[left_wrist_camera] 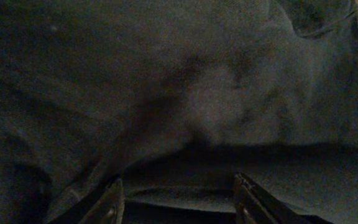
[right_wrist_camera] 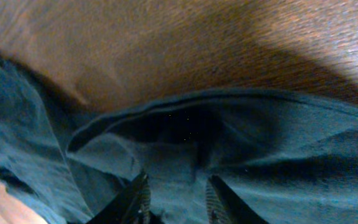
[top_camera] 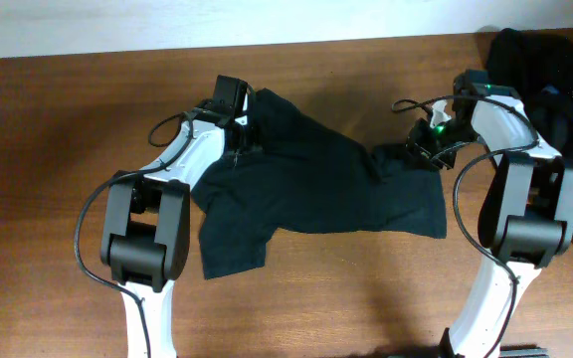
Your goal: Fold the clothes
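One bench carries a crumpled black T-shirt at its middle, with more clothes heaped at the back right corner. My right pincer is closing on the T-shirt's hem. My left pincer sits in cloth; whether it grips, I cannot tell. I judge this the spreading step: next, pull both ends flat.

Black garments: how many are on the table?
2: a T-shirt spread mid-table between the arms; a dark heap at the far right corner, possibly hiding more.

It looks like a robot lab. A left arm and right arm stand at a wooden table, pale wall behind
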Controlling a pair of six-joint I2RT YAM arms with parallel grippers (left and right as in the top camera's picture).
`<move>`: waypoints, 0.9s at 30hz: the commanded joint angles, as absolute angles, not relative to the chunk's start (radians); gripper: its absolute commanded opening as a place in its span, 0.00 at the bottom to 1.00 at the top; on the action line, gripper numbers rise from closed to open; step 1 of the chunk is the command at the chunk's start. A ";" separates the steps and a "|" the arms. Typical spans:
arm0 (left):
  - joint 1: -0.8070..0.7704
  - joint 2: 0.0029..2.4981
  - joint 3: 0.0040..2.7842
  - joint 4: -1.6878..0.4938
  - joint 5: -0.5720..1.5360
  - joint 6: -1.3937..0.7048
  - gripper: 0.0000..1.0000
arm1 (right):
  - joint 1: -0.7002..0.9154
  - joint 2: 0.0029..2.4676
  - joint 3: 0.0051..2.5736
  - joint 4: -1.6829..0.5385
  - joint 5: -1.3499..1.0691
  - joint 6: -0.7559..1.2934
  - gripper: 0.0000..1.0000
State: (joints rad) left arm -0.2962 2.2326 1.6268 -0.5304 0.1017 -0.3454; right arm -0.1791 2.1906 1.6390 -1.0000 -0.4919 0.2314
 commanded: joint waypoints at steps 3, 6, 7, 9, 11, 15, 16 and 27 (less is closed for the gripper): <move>-0.287 2.274 1.592 -0.538 0.083 -0.351 0.57 | -0.170 2.165 1.610 -0.975 -0.507 0.245 0.33; -0.287 2.274 1.592 -0.538 0.083 -0.351 0.57 | -0.170 2.165 1.610 -0.970 -0.521 0.245 0.30; -0.287 2.274 1.592 -0.538 0.083 -0.351 0.57 | -0.170 2.164 1.610 -0.968 -0.529 0.245 0.24; -0.287 2.274 1.592 -0.538 0.083 -0.351 0.57 | -0.170 2.164 1.610 -0.967 -0.540 0.245 0.09; -0.287 2.274 1.592 -0.538 0.083 -0.351 0.57 | -0.170 2.164 1.610 -0.967 -0.541 0.245 0.04; -0.287 2.274 1.592 -0.538 0.083 -0.351 0.57 | -0.170 2.149 1.632 -0.967 -0.548 0.245 0.04; -0.287 2.274 1.592 -0.538 0.083 -0.351 0.57 | -0.171 2.143 1.644 -0.968 -0.559 0.245 0.04; -0.287 2.274 1.592 -0.538 0.083 -0.351 0.57 | -0.176 2.092 1.829 -0.929 -0.618 0.379 0.04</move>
